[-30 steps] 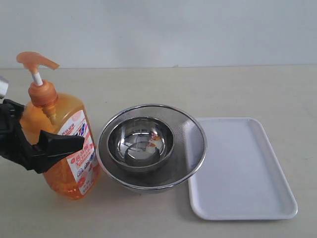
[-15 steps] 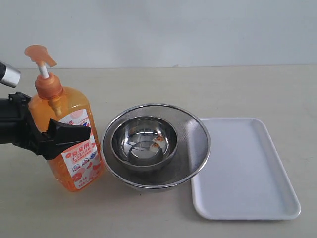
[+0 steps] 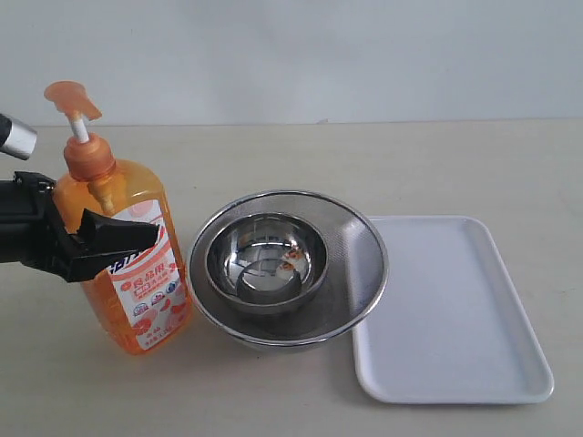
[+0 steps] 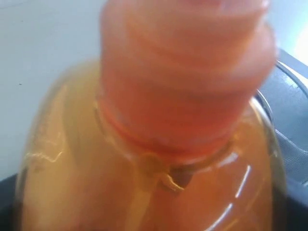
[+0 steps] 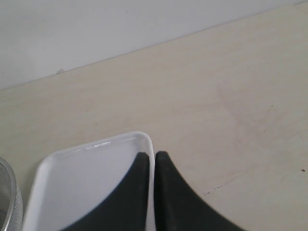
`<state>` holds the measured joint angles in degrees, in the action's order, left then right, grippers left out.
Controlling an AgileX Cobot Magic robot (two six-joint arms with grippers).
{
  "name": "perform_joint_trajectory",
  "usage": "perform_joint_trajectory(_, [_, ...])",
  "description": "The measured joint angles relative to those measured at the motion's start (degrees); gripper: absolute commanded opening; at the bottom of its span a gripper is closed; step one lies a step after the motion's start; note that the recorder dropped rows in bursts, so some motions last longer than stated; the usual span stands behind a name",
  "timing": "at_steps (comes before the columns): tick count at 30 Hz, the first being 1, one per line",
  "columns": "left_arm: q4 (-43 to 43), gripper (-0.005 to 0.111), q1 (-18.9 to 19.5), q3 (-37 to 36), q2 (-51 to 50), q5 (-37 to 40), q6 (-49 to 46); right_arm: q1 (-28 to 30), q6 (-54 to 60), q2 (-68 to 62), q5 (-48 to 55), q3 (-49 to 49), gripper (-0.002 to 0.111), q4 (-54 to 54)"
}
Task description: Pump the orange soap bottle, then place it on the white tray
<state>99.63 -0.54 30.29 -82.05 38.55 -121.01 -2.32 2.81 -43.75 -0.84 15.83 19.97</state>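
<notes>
The orange soap bottle (image 3: 127,282) stands upright at the left of the table, pump head raised on its white stem. My left gripper (image 3: 127,228) reaches in from the left and straddles the bottle's shoulder. Its front finger lies across the top of the label, the other finger is hidden behind the bottle, and the jaws are shut on it. In the left wrist view the bottle's (image 4: 183,96) neck and collar fill the picture. The white tray (image 3: 455,300) lies flat at the right. My right gripper (image 5: 154,155) is shut, held in the air short of the tray (image 5: 86,178); the exterior view does not show it.
A steel mesh colander (image 3: 364,264) with a smaller steel bowl (image 3: 264,264) nested inside stands between the bottle and the tray, touching the tray's left rim. The colander's edge (image 5: 7,202) shows in the right wrist view. A pale wall closes the far side.
The bottle stayed upright and shifted slightly right. The left gripper's front finger has since moved in against the label, higher on the bottle.
</notes>
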Motion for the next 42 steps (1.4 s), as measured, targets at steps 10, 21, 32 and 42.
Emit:
perform_joint_trajectory(10, [0.0, 0.006, 0.0, 0.0, 0.0, 0.0, -1.0, 0.0, -0.2, 0.0, -3.6, 0.0, 0.0, 0.3])
perform_joint_trajectory(21, [0.0, 0.005, 0.0, 0.0, 0.0, 0.0, -1.0, 0.0, -1.8, 0.0, -6.5, 0.0, 0.0, 0.3])
perform_joint_trajectory(32, [-1.2, 0.005, 0.0, -0.1, 6.4, -10.0, -1.0, -7.0, -3.2, -1.8, -4.5, 13.9, 0.0, -12.9])
perform_joint_trajectory(42, [-1.1, 0.005, -3.6, -0.1, 12.2, -20.9, 5.0, -16.6, 10.0, -15.8, 4.5, 33.0, 0.0, -15.1])
